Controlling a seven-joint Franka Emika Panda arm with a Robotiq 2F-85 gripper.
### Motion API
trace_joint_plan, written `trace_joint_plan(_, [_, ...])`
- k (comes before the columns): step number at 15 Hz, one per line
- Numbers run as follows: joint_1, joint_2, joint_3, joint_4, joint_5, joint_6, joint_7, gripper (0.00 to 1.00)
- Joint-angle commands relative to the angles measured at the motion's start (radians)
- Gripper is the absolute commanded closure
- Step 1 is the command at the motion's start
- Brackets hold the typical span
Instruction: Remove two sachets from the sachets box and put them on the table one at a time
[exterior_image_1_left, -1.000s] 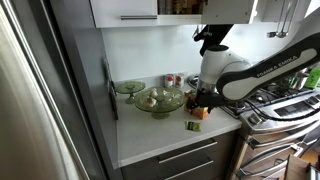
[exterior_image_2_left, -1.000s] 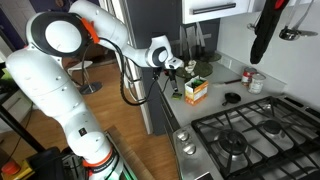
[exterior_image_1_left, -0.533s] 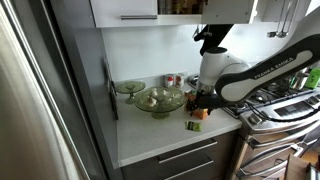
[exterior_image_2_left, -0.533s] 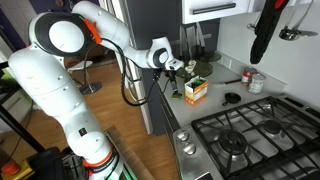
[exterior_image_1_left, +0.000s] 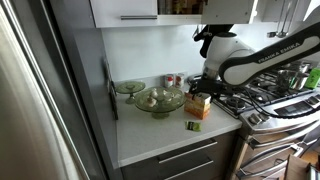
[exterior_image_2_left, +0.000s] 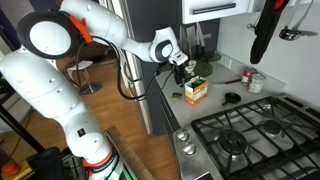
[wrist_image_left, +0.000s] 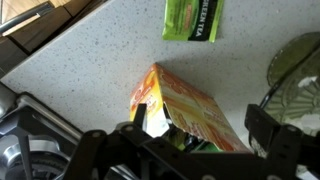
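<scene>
- Gripper (wrist_image_left: 190, 152) hovers above the yellow-orange box (wrist_image_left: 188, 108), fingers spread wide.
- Box stands on white countertop (wrist_image_left: 90, 50), nr green bowl (exterior_image_1_left: 160, 100).
- One green sachet (wrist_image_left: 192, 18) lies flat nearby (not touching box).

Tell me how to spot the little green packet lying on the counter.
Start at the white counter beside the steel stove and find the yellow-orange box. The packet lies flat on the counter just in front of it, nearer the counter's edge. Unlike the round green glass bowls nearby, it is tiny, flat and rectangular.
</scene>
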Motion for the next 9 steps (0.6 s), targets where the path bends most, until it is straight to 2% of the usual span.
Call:
trace_joint_plan(1, [-0.017, -0.034, 0.005, 0.035, 0.02, -0.029, 0.094, 0.0])
trace_joint_plan(5, [-0.053, 0.028, 0.01, 0.109, -0.057, -0.027, 0.282, 0.0])
trace_joint_plan(9, [-0.046, 0.125, -0.012, 0.177, -0.036, -0.017, 0.351, 0.0])
